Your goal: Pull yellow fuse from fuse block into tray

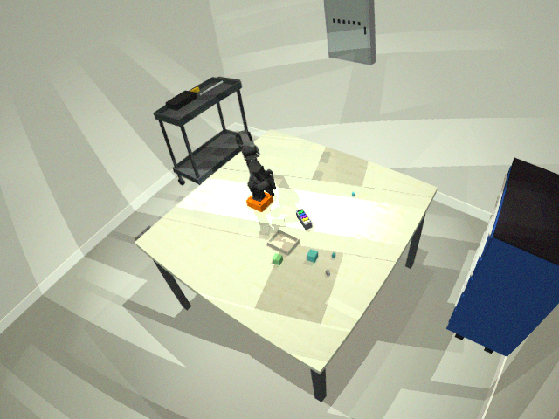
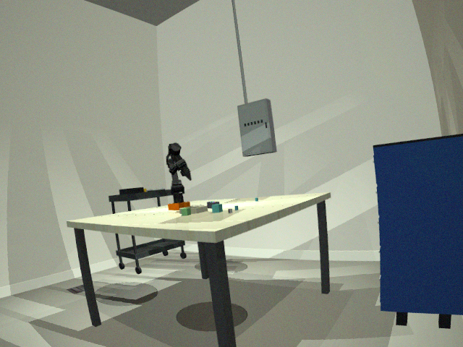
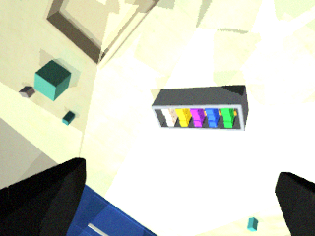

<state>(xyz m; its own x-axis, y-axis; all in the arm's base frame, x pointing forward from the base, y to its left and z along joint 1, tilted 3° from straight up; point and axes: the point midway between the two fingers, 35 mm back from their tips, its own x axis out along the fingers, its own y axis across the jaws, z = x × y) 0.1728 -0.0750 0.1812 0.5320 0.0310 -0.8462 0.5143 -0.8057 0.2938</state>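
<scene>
The black parallel-jaw pincer stands with its jaws wide apart and holds nothing; it hangs folded high above the pale cream counter, close over the orange base block of the dark arm. The small yellow plug-in fuse sits seated in the dark grey rectangular fuse block, second in a row of five, with a white fuse touching or just beside it on one side and a magenta fuse on the other; blue and green follow. The block lies on the counter to the right of the base, well apart from the pincer. The shallow grey-brown square tray lies nearer the viewer than the base, near the block but not touching it. By judgement the fuse is light, rigid and smooth-sided, likely seated with some friction; the hold should fall on its exposed top, across the faces not flanked by neighbours. Room beside it is tight, so a vertical descent and lift is advised. A green cube and a teal cube stand just beyond the tray, off the direct path from block to tray.
</scene>
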